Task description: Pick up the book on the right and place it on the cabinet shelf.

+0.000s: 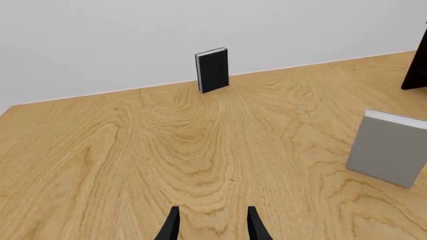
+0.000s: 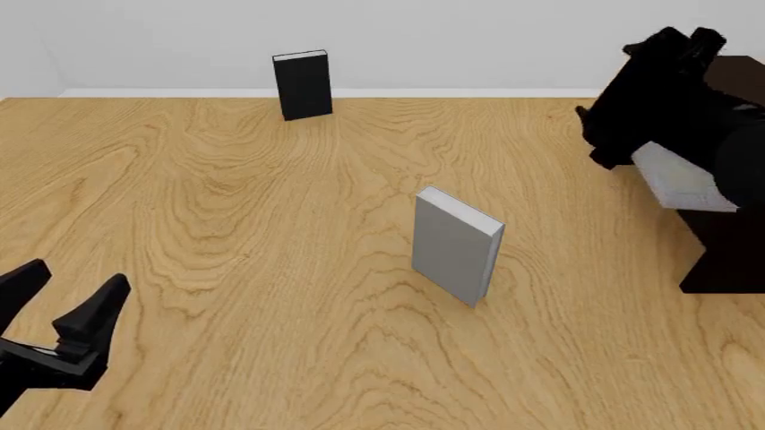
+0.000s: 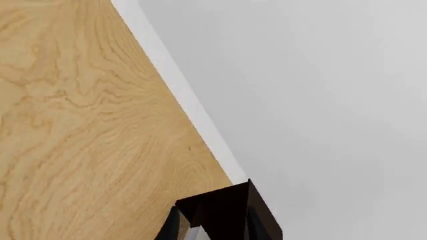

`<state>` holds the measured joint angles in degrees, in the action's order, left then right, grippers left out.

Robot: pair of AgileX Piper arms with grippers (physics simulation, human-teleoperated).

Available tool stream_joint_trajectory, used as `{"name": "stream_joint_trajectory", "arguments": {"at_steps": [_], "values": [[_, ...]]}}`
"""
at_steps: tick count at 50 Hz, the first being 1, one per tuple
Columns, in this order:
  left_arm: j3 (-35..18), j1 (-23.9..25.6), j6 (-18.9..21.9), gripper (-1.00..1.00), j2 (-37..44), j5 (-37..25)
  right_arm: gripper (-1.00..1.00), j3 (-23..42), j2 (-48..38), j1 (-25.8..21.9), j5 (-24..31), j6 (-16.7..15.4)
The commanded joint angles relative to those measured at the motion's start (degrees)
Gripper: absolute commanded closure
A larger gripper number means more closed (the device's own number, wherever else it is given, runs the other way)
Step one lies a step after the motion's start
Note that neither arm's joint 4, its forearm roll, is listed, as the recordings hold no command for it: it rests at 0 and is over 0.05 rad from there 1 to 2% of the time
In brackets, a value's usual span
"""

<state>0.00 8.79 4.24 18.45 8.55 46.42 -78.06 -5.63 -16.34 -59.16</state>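
Book (image 2: pixel 683 182), light grey hardcover, paler page edges: released by the right gripper (image 3: pixel 212 227), resting on the cabinet (image 2: pixel 723 260) shelf; jaws spread wide, not gripping it, judging by the gap between the fingers in the right wrist view, though the arm hides the jaws themselves in the front view. Step in hand, as judged: book already placed; draw the open right gripper away from the cabinet; the shelf board itself cannot be made out. Left gripper (image 2: pixel 66 322): jaws spread wide, holding nothing, low over the table and well away from the right gripper. Second grey book (image 2: pixel 454 246): upright on the table, ahead and to the right of the left gripper; not to be disturbed. Black book (image 2: pixel 301 83): upright, far ahead of the left gripper, near the wall. Surface: table (image 2: pixel 239 224), pale wood with bold grain. Room: plain light grey wall (image 2: pixel 478 36); white strip at its foot.
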Motion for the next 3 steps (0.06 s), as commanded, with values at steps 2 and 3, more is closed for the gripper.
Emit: {"name": "stream_joint_trajectory", "arguments": {"at_steps": [2,3], "values": [[0.0,0.0,0.1,-1.0,-1.0,-0.8,-1.0,-0.6,11.8,-2.6,8.9,9.5],[0.0,0.0,0.2,-1.0,-0.9,-0.7,-1.0,-0.9,12.9,-2.5,9.6,9.9]]}}
